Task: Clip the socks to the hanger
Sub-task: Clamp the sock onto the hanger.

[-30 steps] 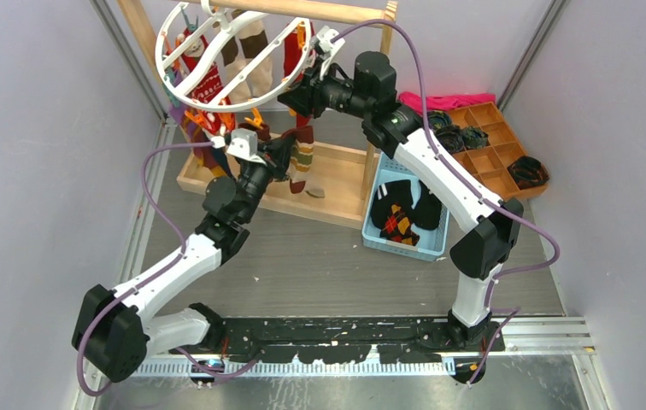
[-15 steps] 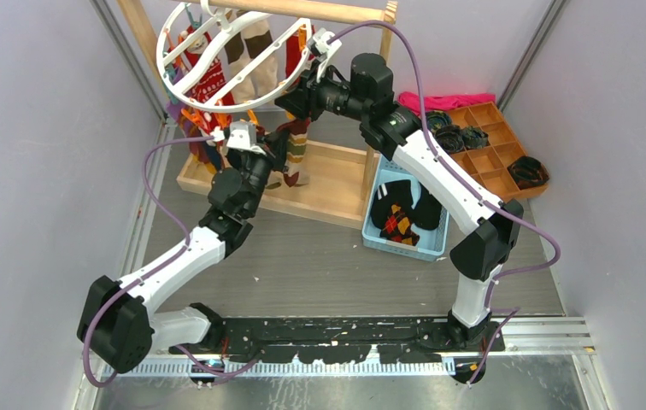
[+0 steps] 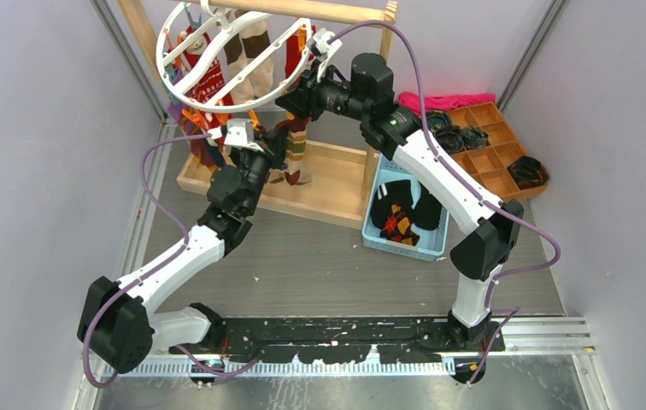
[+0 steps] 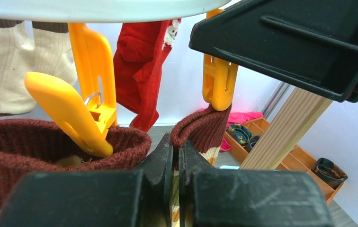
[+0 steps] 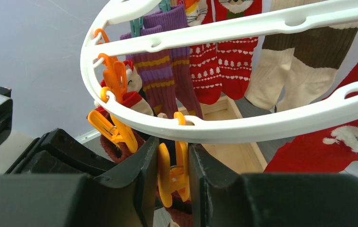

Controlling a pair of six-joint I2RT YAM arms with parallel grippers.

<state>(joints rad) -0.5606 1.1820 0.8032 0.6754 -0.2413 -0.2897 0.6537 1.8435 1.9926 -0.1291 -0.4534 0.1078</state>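
- Brown-cuffed striped knit sock (image 4: 201, 130): it hangs under the rim of the white round plastic hanger (image 5: 243, 125). Its cuff is raised to the mouth of an orange plastic clip (image 4: 219, 80), whose tip touches the top of the cuff.
- Left gripper (image 4: 174, 156): its jaws are nearly together, pinching the cuff just below the clip and holding the sock up to it.
- Right gripper (image 5: 173, 163): its jaws are narrow, one finger on each side of that same orange clip, pressing on it.
- From these views I cannot tell whether the clip has bitten the cuff or only rests on it.
- Done so far: red Christmas socks (image 5: 224, 61), purple striped socks (image 5: 167, 71) and cream-and-brown socks (image 5: 300, 66) already hang clipped around the ring.
- A second brown knit cuff (image 4: 30, 142) sits beside the first, with another orange clip (image 4: 68, 113) angled into it. It looks like the mate, possibly already fastened.
- Left to do: get this cuff firmly into the clip and release both grippers. More dark socks (image 3: 401, 213) lie in the blue plastic basket (image 3: 405, 248) on the counter.
- I judge the task well along but not finished.
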